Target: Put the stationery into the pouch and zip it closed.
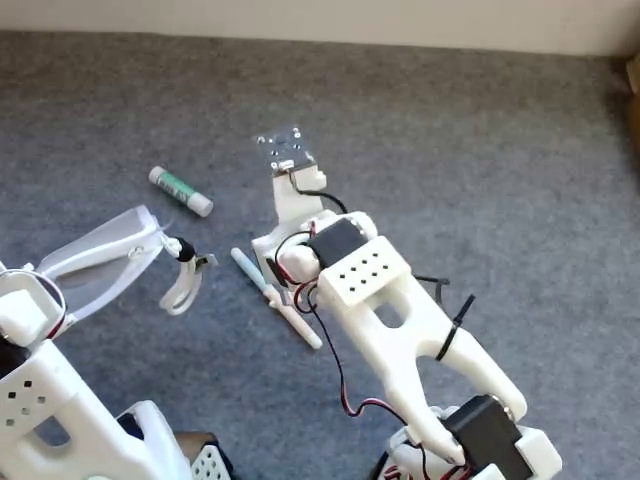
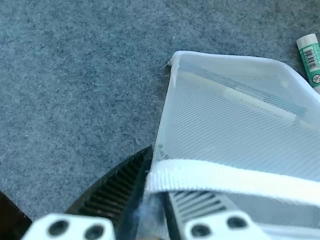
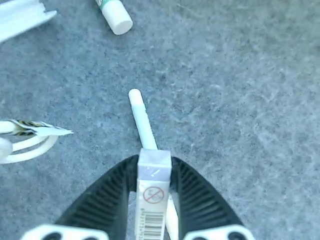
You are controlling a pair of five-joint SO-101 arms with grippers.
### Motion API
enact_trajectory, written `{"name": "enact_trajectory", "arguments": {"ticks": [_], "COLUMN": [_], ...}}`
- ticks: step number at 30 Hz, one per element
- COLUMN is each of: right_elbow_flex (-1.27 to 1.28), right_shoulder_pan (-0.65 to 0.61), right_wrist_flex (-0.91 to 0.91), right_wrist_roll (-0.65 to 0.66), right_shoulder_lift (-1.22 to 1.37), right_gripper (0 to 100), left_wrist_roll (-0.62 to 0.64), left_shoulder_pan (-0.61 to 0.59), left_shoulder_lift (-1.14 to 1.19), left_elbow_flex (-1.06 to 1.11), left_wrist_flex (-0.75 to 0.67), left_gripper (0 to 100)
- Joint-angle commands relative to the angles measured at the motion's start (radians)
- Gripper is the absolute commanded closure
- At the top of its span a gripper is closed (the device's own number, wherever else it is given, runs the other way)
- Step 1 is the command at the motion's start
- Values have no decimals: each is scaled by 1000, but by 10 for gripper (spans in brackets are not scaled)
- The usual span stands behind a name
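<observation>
A clear mesh pouch (image 1: pixel 100 255) with a white zip band hangs off the carpet at the left. My left gripper (image 2: pixel 152 167) is shut on its white edge band (image 2: pixel 225 177). A long pale item (image 2: pixel 250 97) shows through the mesh. My right gripper (image 3: pixel 154 162) is shut on a small white stick-shaped box (image 3: pixel 152 195) with a barcode label, held just above a white pen (image 3: pixel 142 120) lying on the carpet. In the high view this gripper (image 1: pixel 285 165) is at the centre. A green and white glue stick (image 1: pixel 180 190) lies between the pouch and the right gripper.
The pouch's white strap loop (image 1: pixel 183 285) and pull tab (image 1: pixel 180 248) dangle beside the pen (image 1: pixel 275 298). Grey carpet (image 1: pixel 500 150) stretches to the right and back. A pale wall edge (image 1: pixel 350 20) runs along the far side.
</observation>
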Motion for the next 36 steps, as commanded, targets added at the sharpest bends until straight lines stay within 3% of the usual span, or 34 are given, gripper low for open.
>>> {"name": "enact_trajectory", "arguments": {"ticks": [1, 14, 36], "right_elbow_flex": [-5, 562, 952], "right_shoulder_pan": [-8, -8, -8], "right_wrist_flex": [-53, -662, -1201], "right_wrist_roll": [-11, -94, -110], "right_shoulder_lift": [-99, -562, -966], "right_gripper": [993, 994, 994], "left_wrist_roll": [9, 9, 9], "left_shoulder_pan": [-10, -10, -10], "left_shoulder_lift": [10, 10, 10], "left_elbow_flex": [1, 1, 1], "left_wrist_flex": [-21, -21, -21], "left_gripper": [993, 993, 993]}}
